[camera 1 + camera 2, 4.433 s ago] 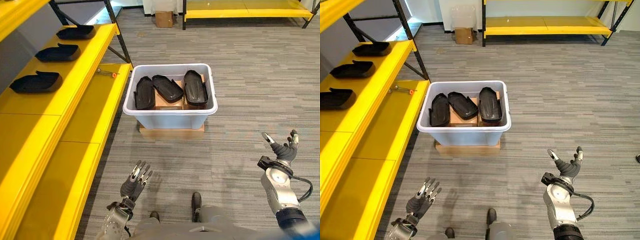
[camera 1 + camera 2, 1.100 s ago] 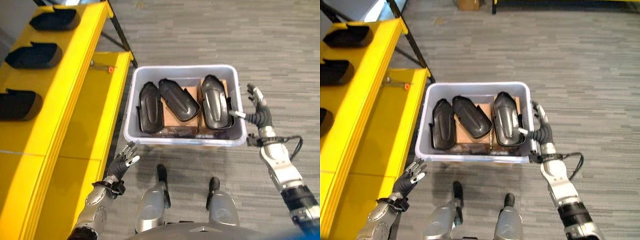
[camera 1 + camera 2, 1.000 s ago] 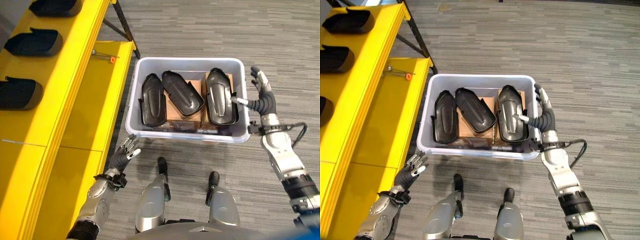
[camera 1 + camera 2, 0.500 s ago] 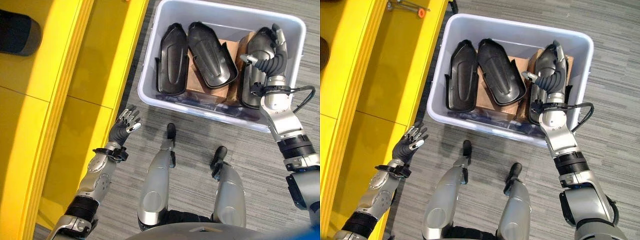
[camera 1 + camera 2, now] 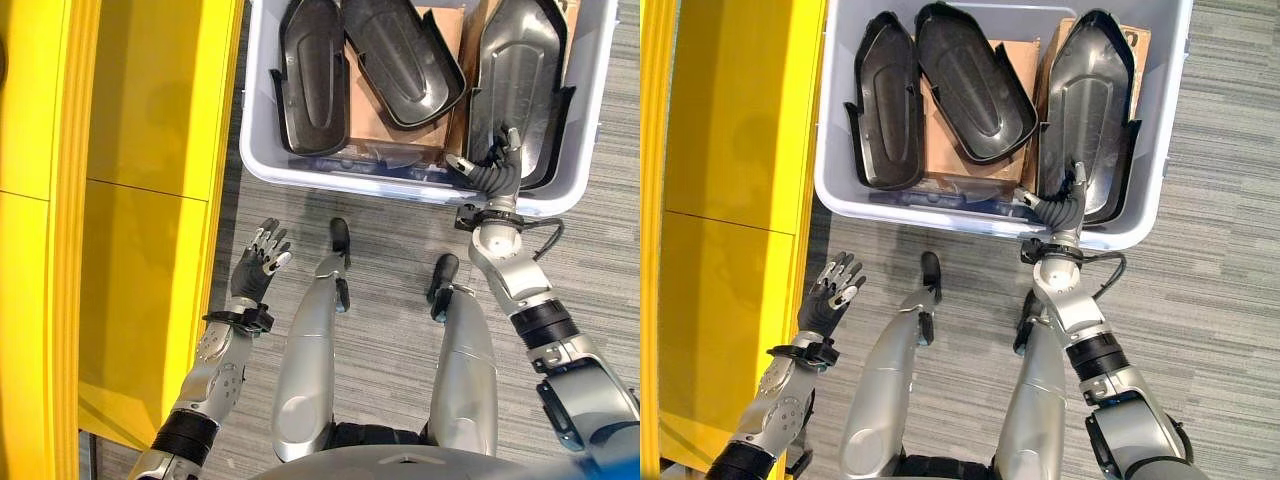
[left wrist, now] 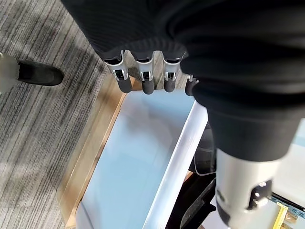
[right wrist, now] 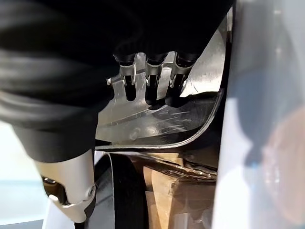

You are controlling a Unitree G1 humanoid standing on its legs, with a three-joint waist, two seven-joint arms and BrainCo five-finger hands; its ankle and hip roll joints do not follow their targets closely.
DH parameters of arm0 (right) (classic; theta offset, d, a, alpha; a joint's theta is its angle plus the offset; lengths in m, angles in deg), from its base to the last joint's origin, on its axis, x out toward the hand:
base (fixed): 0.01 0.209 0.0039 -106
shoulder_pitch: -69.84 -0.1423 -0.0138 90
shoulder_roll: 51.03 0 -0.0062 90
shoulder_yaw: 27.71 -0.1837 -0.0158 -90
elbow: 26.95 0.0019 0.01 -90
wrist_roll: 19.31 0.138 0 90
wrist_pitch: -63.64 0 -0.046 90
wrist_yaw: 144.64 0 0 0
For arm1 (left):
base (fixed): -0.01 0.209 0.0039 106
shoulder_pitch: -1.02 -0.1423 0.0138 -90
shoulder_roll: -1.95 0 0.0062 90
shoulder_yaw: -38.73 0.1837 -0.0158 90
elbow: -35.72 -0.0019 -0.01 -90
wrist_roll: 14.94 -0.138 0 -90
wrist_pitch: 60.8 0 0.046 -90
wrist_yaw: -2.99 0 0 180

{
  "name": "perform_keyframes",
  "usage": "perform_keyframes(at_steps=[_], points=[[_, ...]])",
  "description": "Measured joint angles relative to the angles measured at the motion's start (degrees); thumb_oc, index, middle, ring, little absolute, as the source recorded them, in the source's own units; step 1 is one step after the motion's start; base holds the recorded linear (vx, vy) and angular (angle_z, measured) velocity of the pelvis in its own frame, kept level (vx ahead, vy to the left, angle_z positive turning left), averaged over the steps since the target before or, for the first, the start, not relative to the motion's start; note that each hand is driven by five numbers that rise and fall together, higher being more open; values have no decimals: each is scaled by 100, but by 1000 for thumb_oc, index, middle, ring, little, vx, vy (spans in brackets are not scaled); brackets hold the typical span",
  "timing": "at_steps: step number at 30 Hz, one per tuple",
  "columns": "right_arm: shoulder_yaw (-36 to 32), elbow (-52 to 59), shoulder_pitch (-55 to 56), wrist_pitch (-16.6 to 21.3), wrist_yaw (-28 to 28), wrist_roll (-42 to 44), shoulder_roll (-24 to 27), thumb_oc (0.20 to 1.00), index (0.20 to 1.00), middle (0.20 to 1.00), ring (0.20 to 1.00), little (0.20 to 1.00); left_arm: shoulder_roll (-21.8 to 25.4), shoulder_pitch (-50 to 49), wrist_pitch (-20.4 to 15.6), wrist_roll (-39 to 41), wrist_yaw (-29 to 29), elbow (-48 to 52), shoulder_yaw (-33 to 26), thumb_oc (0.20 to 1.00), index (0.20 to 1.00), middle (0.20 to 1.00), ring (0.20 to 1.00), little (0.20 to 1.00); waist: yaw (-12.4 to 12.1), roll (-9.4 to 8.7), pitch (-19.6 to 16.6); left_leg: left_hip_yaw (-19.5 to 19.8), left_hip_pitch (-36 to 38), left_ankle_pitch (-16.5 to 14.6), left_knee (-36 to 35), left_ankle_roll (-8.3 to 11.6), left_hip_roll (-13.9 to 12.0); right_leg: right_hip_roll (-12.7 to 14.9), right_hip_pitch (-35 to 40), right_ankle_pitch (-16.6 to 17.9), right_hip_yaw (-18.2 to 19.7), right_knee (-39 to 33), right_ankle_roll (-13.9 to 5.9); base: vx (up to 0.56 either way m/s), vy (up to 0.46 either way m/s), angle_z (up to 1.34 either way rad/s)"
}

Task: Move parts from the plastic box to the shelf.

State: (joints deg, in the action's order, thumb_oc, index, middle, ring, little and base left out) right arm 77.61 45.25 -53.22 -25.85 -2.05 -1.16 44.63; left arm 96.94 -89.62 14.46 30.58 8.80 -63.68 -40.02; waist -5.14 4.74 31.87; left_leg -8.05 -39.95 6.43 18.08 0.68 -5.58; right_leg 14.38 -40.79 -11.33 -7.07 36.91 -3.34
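- Three black parts lie in the plastic box (image 5: 262,160): a left part (image 5: 308,75) along the box's left wall, a middle part (image 5: 400,55) lying at a slant next to it, and a right part (image 5: 525,80) by the right wall.
- The parts rest on brown cardboard (image 5: 955,145) in the bottom of the box; the middle part overlaps it most.
- The right hand (image 5: 1065,205) is over the box's near rim, at the near end of the right part. In its own wrist view the fingers (image 7: 155,93) hang close above that part's glossy inner face.
- Those fingers look fairly straight and are not wrapped round the part, so I read the hand as open, with no grip made; whether the tips touch the part cannot be told.
- The left hand (image 5: 258,270) is held low over the floor (image 5: 380,225), between the box and the yellow shelf (image 5: 150,150), fingers spread and carrying nothing.
- The stretch of shelf visible here is bare yellow board.
- Judgement on progress: this looks like the reach for the right part. All three parts in the box are left to move: each needs grasping, lifting clear of the rim and carrying across to the shelf on the robot's left.
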Motion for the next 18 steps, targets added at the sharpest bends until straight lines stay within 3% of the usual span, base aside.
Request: perform_keyframes(at_steps=[7, 18], points=[[-119, -324, -309, 486, 336, 782, -79, 1000, 1000, 1000, 1000, 1000, -9, 20, -6, -22, -121, -2, 55, 1000, 1000, 1000, 1000, 1000, -63, 17, -10, 9, 71, 23, -20, 36, -34, -21, 3, -56, -4, 124, 79, 0, -3, -1], [-164, -601, -1215, 422, 1099, 1450, -20, 1000, 1000, 1000, 1000, 1000, 54, -16, -6, -128, -67, -63, 72, 1000, 1000, 1000, 1000, 1000, -248, 252, -62, 73, 362, 75, -112, 82, 5, 30, 274, -159, -97, 226, 100, 20, 3, 4]])
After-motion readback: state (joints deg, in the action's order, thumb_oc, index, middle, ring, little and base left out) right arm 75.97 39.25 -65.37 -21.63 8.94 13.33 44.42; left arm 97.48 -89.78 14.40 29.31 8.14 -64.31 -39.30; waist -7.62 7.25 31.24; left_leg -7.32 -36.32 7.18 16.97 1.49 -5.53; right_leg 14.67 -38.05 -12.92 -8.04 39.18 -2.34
